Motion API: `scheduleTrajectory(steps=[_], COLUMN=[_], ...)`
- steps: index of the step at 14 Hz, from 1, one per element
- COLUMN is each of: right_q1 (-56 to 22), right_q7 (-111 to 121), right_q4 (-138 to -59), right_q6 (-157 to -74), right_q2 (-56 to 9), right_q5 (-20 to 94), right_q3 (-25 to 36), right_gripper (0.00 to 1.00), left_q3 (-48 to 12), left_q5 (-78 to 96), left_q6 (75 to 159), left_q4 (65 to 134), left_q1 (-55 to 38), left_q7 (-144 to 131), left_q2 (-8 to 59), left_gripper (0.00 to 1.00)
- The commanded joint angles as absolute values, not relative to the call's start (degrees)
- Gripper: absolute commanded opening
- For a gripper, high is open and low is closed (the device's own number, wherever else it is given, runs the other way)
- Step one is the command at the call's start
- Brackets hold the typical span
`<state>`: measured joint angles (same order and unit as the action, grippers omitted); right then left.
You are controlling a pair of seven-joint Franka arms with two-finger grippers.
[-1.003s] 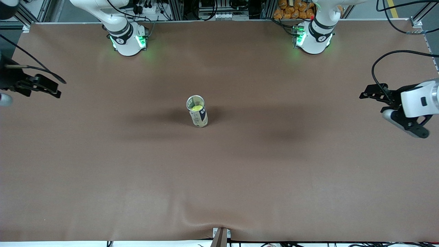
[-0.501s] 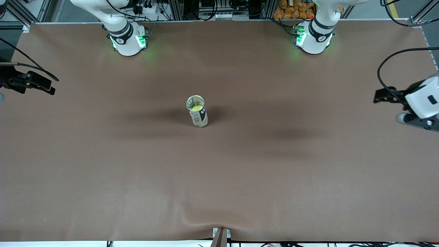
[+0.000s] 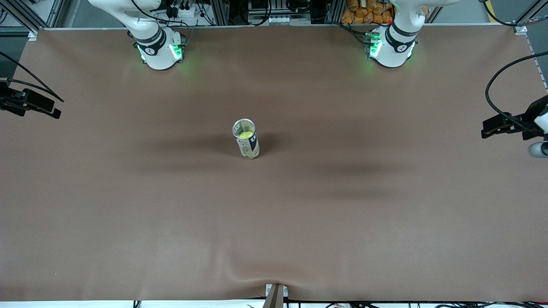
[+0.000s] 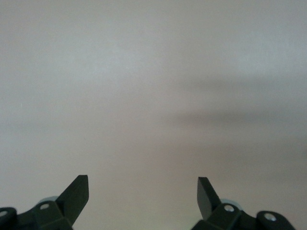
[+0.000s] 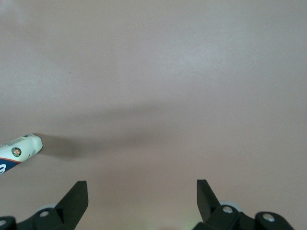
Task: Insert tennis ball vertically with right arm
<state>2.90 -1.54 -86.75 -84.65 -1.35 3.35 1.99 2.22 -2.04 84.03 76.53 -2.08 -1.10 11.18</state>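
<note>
An upright tennis-ball can [image 3: 247, 144] stands in the middle of the brown table, its top open. A yellow tennis ball [image 3: 245, 134] sits inside it, just below the rim. My right gripper [image 5: 142, 191] is open and empty over bare table at the right arm's end, away from the can; the can's lower part shows at the edge of the right wrist view [image 5: 20, 147]. My left gripper [image 4: 143, 189] is open and empty over bare table at the left arm's end. In the front view only part of each hand shows at the frame's edges.
The brown mat [image 3: 274, 222] covers the whole table. The two arm bases [image 3: 159, 49] [image 3: 391, 47] stand along the farther edge. A small bracket [image 3: 275, 294] sits at the nearer edge. A black cable [image 3: 498, 81] hangs by the left hand.
Both hands have drawn outward toward their ends of the table, now mostly out of the front view. The can with the ball in it has not moved.
</note>
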Motion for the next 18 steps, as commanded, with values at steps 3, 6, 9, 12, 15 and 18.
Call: scheduleTrajectory(steps=[3, 6, 9, 12, 15, 18], right_q1=[3.3, 2.8, 1.9, 0.7, 0.6, 0.6], right_q7=[-0.9, -0.8, -0.8, -1.3, -1.4, -1.4], right_q4=[-88.0, -93.0, -93.7, -93.3, -92.6, -92.4], right_q6=[-84.5, -87.8, -88.2, -87.9, -87.5, -87.3], right_q2=[0.8, 4.1, 4.7, 4.4, 4.3, 4.2], right_q5=[4.3, 3.6, 2.0, 0.7, 0.6, 0.6], right_q3=[1.5, 1.3, 1.3, 1.3, 1.3, 1.3], right_gripper=[1.00, 1.00, 1.00, 1.00, 1.00, 1.00], left_q3=[1.8, 1.8, 1.8, 0.9, 0.1, 0.8], left_q5=[2.4, 2.6, 2.6, 2.5, 2.0, 2.6], left_q6=[83.0, 84.3, 89.5, 89.2, 89.2, 89.2], left_q4=[85.0, 89.5, 97.0, 95.0, 93.6, 93.3], left_q1=[-2.0, -2.0, -1.9, -2.1, -2.0, -1.9], left_q7=[-7.4, -7.4, -8.5, -11.9, -12.0, -11.9], left_q2=[2.3, -1.2, -5.8, -5.6, -4.8, -4.3], left_gripper=[1.00, 1.00, 1.00, 1.00, 1.00, 1.00])
